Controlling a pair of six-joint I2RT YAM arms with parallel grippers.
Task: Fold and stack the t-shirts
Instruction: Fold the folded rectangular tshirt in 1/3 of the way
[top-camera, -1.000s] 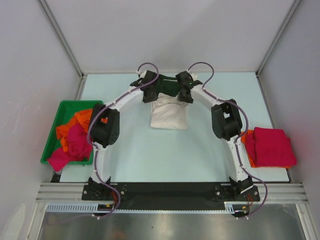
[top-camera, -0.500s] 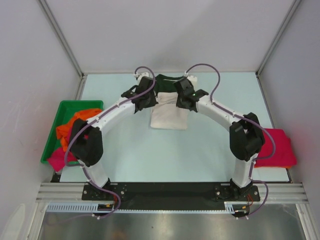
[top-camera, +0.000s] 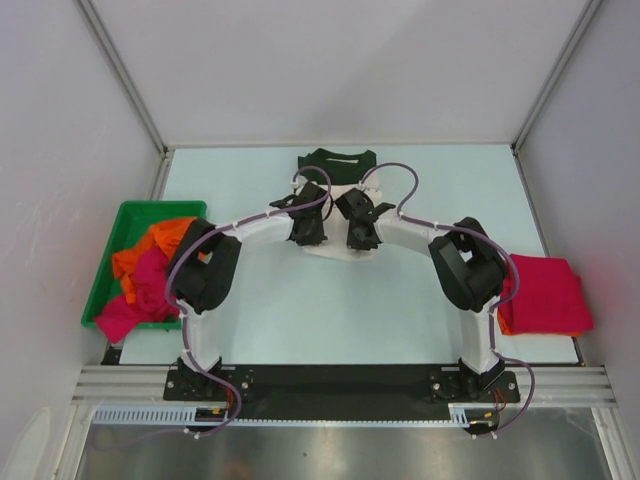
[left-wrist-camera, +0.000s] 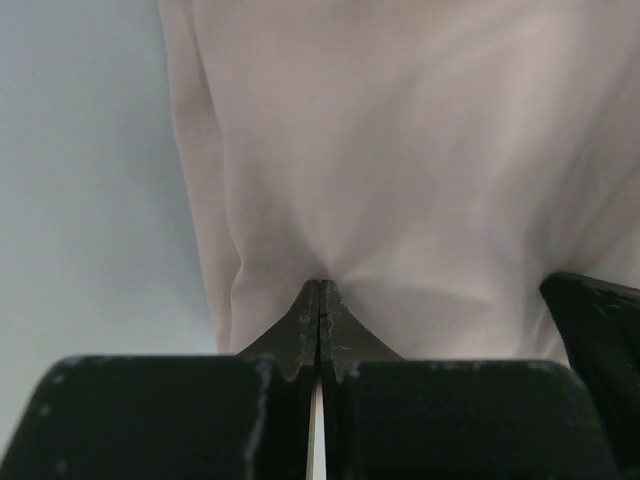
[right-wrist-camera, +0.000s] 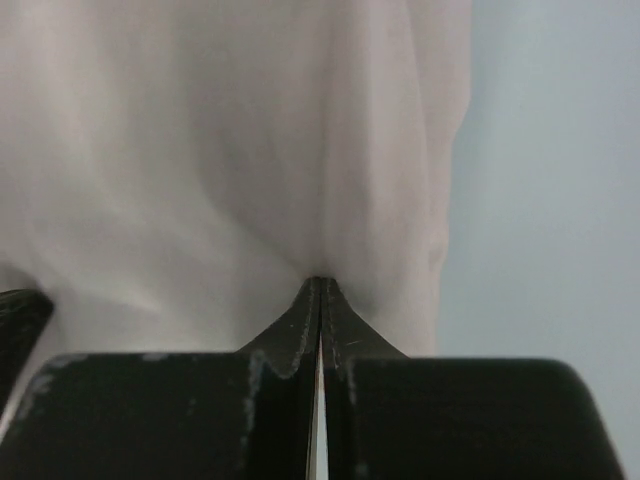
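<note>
Cream tee (top-camera: 337, 190) is lying mid-table (top-camera: 260, 300), its near hem puckering where the left gripper (left-wrist-camera: 319, 290) and right gripper (right-wrist-camera: 320, 285) are each pinching it, jaws fully closed. Crimson tee (top-camera: 545, 292) is resting at right, while orange tee (top-camera: 150, 245) and pink tee (top-camera: 150, 285) are filling the bin (top-camera: 150, 207) at left.

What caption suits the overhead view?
Left gripper and right gripper pinch the cream t-shirt; green bin at left, folded crimson t-shirt at right.
</note>
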